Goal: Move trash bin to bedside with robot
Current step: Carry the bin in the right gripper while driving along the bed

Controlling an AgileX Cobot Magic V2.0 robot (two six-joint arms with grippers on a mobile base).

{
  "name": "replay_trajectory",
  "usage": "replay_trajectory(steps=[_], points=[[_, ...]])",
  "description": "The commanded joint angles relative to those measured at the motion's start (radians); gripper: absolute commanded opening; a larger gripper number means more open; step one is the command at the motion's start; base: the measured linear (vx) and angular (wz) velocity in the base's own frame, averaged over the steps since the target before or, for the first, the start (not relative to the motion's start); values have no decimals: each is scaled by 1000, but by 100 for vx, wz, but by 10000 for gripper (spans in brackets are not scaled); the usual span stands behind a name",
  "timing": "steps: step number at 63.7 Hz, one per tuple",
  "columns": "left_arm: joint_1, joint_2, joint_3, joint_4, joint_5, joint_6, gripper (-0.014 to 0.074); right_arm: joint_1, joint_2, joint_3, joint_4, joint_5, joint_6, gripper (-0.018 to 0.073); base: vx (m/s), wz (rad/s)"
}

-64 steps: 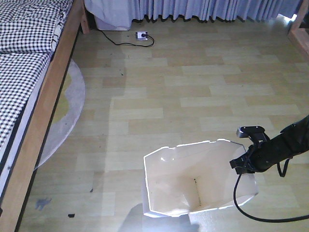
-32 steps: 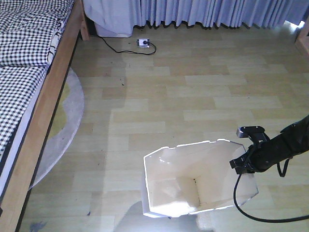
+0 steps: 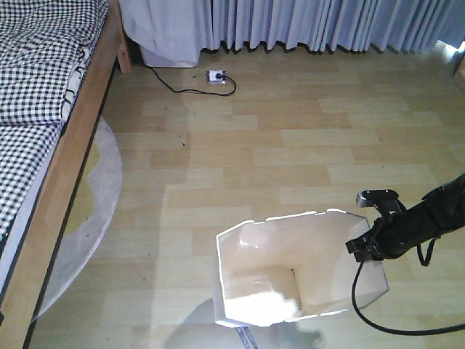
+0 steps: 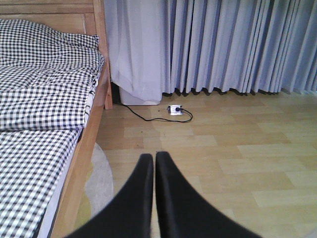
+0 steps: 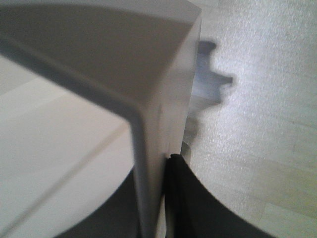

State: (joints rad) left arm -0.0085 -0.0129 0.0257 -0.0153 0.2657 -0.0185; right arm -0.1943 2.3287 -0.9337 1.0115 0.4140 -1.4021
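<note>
Even daylight, glare inside the trash bin (image 3: 290, 269), right wrist view blurred up close.

Right of the trash bin (image 3: 290, 269), the black arm (image 3: 429, 218) ran off the edge; far left of it, the bed frame (image 3: 54, 211) was cut off too.

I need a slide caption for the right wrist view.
Right pincer shut on the rim of the white trash bin, wooden floor behind.
</note>
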Motion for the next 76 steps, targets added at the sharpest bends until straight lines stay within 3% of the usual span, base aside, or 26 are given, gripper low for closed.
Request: replay_trajectory(steps=[1, 76], points=[[-6, -14, 19, -3, -69, -4, -6, -3, -76, -12, 47, 155, -3, -6, 26, -1], [-6, -14, 19, -3, -69, -4, -6, -3, -76, -12, 47, 158, -3, -6, 26, 2]])
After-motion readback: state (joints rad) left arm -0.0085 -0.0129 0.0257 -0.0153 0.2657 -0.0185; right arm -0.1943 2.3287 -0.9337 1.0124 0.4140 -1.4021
